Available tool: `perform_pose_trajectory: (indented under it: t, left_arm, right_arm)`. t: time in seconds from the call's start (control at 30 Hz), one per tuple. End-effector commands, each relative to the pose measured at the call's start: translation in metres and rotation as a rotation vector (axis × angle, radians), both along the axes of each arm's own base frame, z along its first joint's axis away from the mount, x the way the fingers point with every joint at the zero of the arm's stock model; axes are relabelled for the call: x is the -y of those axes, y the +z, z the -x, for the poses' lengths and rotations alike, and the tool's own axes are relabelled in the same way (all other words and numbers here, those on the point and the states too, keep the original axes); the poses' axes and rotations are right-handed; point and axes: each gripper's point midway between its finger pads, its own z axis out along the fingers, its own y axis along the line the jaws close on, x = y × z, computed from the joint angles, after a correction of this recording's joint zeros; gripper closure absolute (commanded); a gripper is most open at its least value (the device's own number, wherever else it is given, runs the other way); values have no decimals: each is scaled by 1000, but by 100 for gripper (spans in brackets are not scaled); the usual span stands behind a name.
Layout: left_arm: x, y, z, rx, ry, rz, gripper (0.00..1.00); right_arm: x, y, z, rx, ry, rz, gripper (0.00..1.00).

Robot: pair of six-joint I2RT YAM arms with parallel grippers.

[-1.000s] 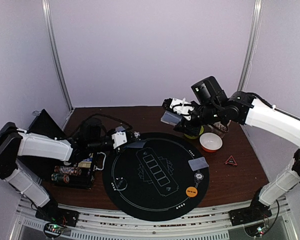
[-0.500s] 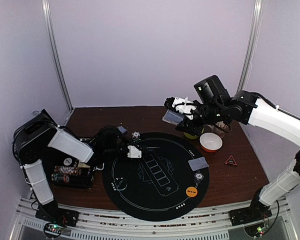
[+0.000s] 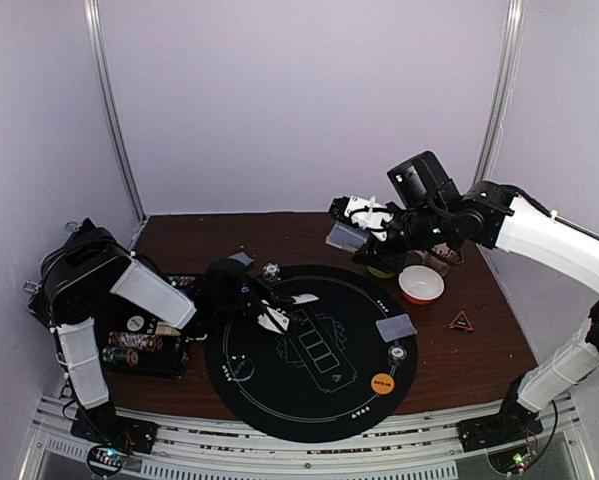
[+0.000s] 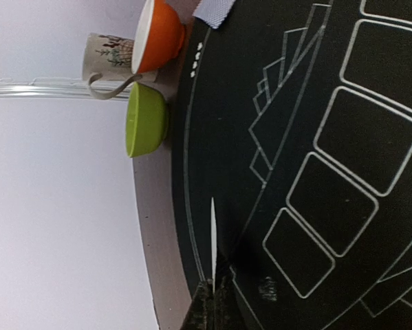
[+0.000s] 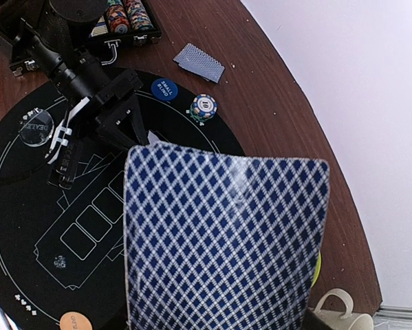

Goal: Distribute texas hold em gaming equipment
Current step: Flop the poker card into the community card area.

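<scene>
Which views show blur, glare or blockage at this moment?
Top external: soft throughout, purple cast. Left wrist: mat sharp, edge-on card a thin sliver, wall washed out. Right wrist: held card blocks the foreground, faint sheen on it.

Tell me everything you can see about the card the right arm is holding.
The held card shows its back: blue diamond lattice on white, rounded corners, unbent. Whether it is one card or a stack, I cannot tell. The right end effector grips it in the air near the far edge of the black mat; nothing else touches it.
</scene>
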Motion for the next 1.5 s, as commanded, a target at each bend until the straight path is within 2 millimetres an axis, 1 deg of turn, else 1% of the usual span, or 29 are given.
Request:
perform_pose_trajectory:
  t: [0.0, 0.13, 0.23, 0.3, 0.57, 0.67, 0.73, 0.83, 0.97, 1.07, 1.2, 1.33, 1.47]
  left_arm:
    - [4, -27, 16, -39, -56, -111, 100]
    - [-2, -55, 29, -154, -73, -205, 100]
    - [-10, -68, 37, -188, -75, -255, 100]
    - [-12, -71, 37, -183, -69, -269, 100]
    - [-28, -79, 22, -142, -23, -341, 97]
    - [-33, -78, 19, -129, -24, -360, 93]
    - [-38, -79, 14, -116, -7, -379, 89]
    - [-45, -80, 8, -101, 12, -402, 87]
    - [-44, -77, 6, -102, 13, -401, 80]
    - [-49, -80, 6, -100, 28, -427, 72]
    - [-52, -76, 7, -97, 41, -427, 65]
    - [-52, -70, 8, -95, 53, -444, 59]
    - [-42, -57, 19, -113, 52, -410, 56]
  right_arm:
    - [5, 16, 4, 15, -5, -30, 50]
    - [6, 15, 4, 15, -4, -30, 50]
    - [5, 15, 4, 15, -4, -33, 50]
    - [4, 15, 4, 15, -2, -33, 50]
    - [4, 15, 3, 13, -3, -33, 50]
    - [5, 15, 3, 15, -5, -28, 50]
    - [5, 14, 3, 14, -3, -24, 50]
    - [4, 13, 3, 15, -1, -20, 50]
    - [5, 13, 2, 18, -3, -18, 50]
    - [5, 13, 2, 17, -3, -16, 50]
    - [6, 12, 2, 14, -5, -16, 50]
    - [6, 13, 3, 18, -6, -19, 50]
    - [7, 13, 4, 14, -7, -18, 50]
